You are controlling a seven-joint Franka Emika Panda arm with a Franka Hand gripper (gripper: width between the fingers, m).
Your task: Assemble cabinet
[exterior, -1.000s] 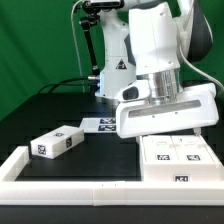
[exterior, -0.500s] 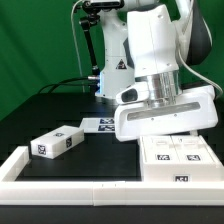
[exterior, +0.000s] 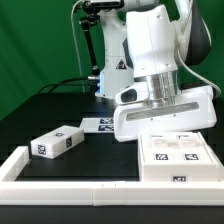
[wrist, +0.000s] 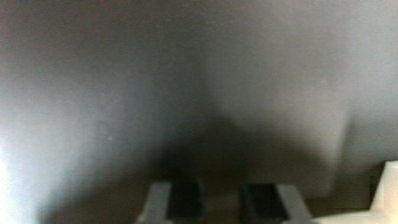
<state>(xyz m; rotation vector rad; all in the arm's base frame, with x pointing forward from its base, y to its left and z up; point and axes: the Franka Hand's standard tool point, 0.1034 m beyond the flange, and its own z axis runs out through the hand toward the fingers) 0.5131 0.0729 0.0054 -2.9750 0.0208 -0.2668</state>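
The white cabinet body (exterior: 175, 158), with tags on its top and front, stands at the exterior view's right by the front rail. My gripper's hand (exterior: 165, 112) hangs right behind and above it, and the fingertips are hidden behind the box. In the wrist view my gripper (wrist: 217, 205) shows two dark fingers (wrist: 169, 205) set narrowly apart against a blurred grey surface very close by. They appear to be closing on the body's far wall. A small white tagged block (exterior: 57, 142) lies at the exterior view's left.
The marker board (exterior: 100, 125) lies flat behind the block, near the arm's base. A long white border rail (exterior: 70, 188) runs along the front and up the left side. A pale edge (wrist: 386, 195) shows at the wrist view's border.
The gripper's fingers have closed most of the way. The small block has not moved.
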